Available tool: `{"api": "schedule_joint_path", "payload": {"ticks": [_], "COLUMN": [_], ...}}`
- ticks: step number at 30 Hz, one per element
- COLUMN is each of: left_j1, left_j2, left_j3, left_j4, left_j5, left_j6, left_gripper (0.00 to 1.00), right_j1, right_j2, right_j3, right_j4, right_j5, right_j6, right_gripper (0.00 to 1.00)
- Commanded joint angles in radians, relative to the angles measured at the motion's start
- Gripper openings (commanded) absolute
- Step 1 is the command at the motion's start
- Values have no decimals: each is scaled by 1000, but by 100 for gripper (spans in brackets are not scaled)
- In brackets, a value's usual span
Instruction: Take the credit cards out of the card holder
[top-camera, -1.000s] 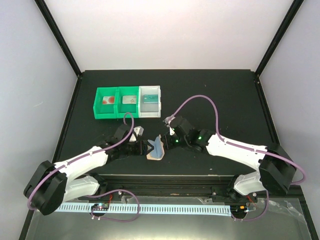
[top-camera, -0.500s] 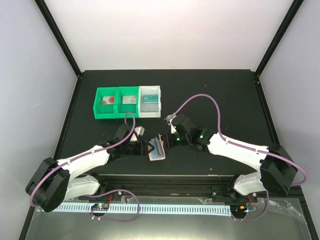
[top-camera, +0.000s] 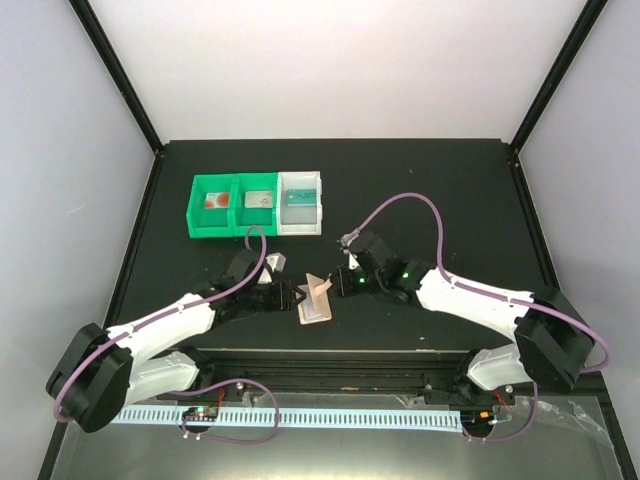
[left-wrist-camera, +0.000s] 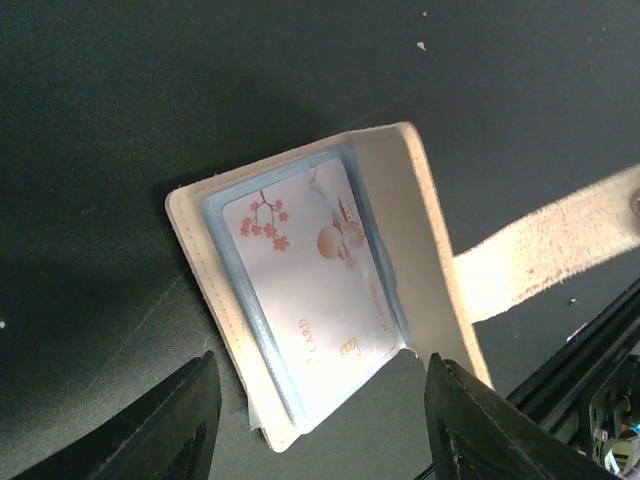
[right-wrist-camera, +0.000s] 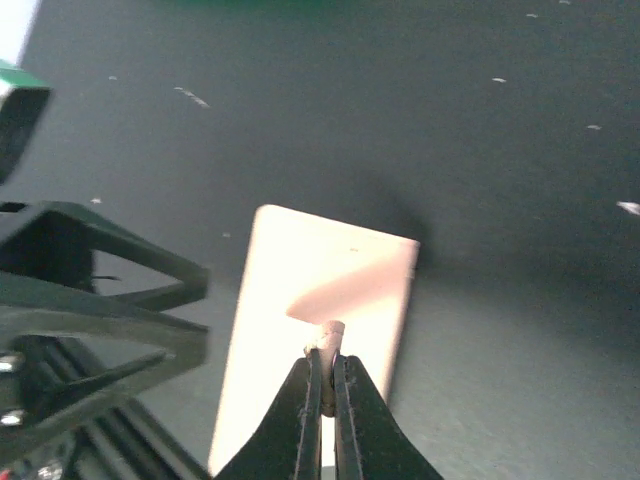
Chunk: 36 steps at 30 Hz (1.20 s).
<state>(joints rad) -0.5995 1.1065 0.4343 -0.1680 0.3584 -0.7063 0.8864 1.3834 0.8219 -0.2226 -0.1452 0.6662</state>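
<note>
The right gripper (right-wrist-camera: 326, 345) clamped the limp card holder (right-wrist-camera: 290, 370) by its tab (right-wrist-camera: 330, 328), the left gripper (left-wrist-camera: 320, 400) open above it; the stiff, slick card (left-wrist-camera: 320, 290) probably required an edge pinch.

The two arms reach from their bases toward the middle, so that the end effectors face each other, close but not touching. The left arm (top-camera: 165, 325) is bent sharply at the elbow. The left end effector (top-camera: 288, 297) is spread wide, with a broad gap between its dark fingers (left-wrist-camera: 190, 420). The right arm (top-camera: 480, 298) is bent at the elbow. The right end effector (top-camera: 336, 281) has its fingers (right-wrist-camera: 305, 400) pressed together, pinching a thin tab of the card holder (right-wrist-camera: 320, 265).
</note>
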Motion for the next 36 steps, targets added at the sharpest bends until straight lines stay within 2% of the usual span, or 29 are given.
{"api": "schedule_joint_path", "payload": {"ticks": [1,10,15,22,30,36], "left_j1": [0,0,-1,-1,-9,-10], "left_j2": [-8,49,98,166,312,384], "left_j3": [-4,33,65,88,169,213], "left_j4": [-8,58,77,149,229,261], "left_j5": [-6,97,147,218,268,296], "left_j6": [17,20,20,9,-4,3], "left_gripper": [58,58,48,47,43,43], "right_j1": [-22,-35,-35,-36,-36,-36], "right_j2": [-35,-36,-26,-39,-48,-142], "right_j3": [-41,-147,-158,-164,-219,-202], "right_j4": [-62,-58,-69,-87,-92,-175], "right_j5": [128,213,269,304,320,342], "right_j6": [-38,-29,-31,-27,10,19], "right_gripper": [1,1,2,5,6,19]}}
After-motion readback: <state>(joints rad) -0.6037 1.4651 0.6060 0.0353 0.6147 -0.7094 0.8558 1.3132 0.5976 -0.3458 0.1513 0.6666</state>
